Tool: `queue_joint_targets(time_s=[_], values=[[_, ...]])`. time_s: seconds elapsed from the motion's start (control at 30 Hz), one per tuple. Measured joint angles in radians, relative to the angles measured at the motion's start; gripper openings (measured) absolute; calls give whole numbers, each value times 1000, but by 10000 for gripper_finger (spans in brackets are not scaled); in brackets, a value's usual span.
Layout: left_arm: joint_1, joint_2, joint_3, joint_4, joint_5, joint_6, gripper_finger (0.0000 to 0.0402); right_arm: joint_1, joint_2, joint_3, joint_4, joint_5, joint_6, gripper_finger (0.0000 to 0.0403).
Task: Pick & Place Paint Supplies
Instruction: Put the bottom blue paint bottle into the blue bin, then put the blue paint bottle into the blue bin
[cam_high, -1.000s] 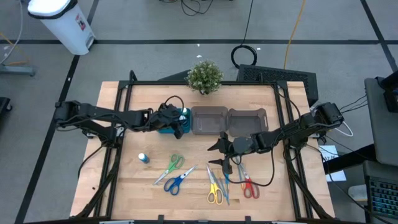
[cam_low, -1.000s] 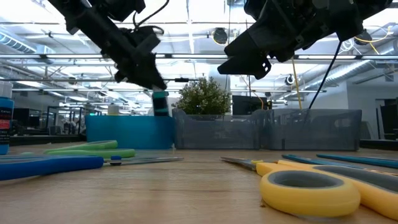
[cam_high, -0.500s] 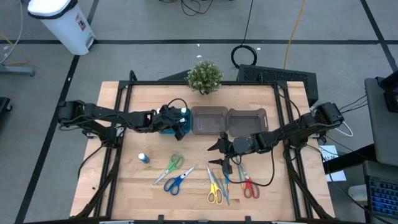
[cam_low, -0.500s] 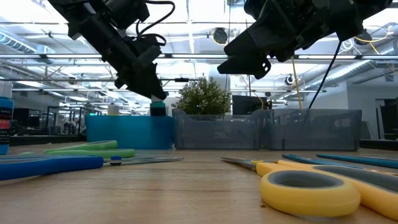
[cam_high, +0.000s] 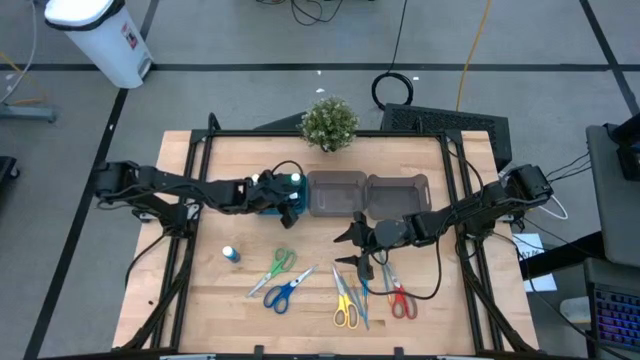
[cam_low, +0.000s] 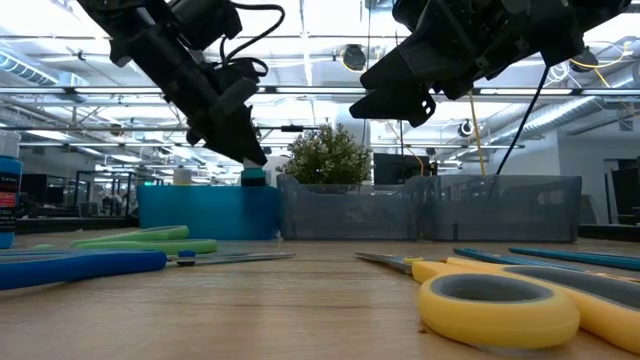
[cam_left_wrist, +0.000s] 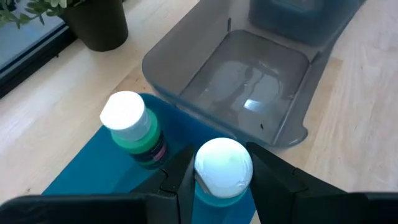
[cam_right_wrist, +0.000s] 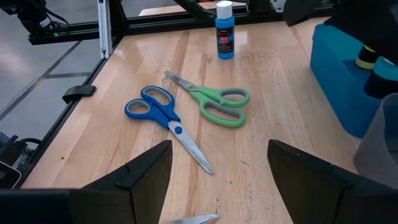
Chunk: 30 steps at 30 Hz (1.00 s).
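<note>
Most of the job is still waiting at the near side of the table: the yellow scissors, red scissors, blue scissors, green scissors, blue sticks and a blue bottle are all lying loose. Above them the right gripper is hovering spread wide and empty. Farther back, the left gripper is clamping a teal bottle over the teal tray, beside a green bottle standing there, while grey bins and a plant are crowding behind.

Teal bottle body hidden beneath its cap in the left wrist view. Yellow scissors handle runs out of the low view. Label on blue bottle too small to read.
</note>
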Motion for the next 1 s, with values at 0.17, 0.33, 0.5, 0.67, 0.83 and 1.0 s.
queue_joint_targets(time_s=[0.17,0.33,0.5,0.67,0.83,1.0], values=[[0,34,0,-2,0,6,126,0,0,0,0,0,0,254],[0,37,0,0,0,15,126,0,0,0,0,0,0,254],[0,37,0,-1,0,3,144,0,0,0,-2,0,0,254],[0,37,0,-2,0,2,183,0,0,0,-3,0,0,254],[0,37,0,-2,0,2,203,0,0,0,-3,0,0,254],[0,38,0,-2,0,1,206,0,0,0,-3,0,0,254]])
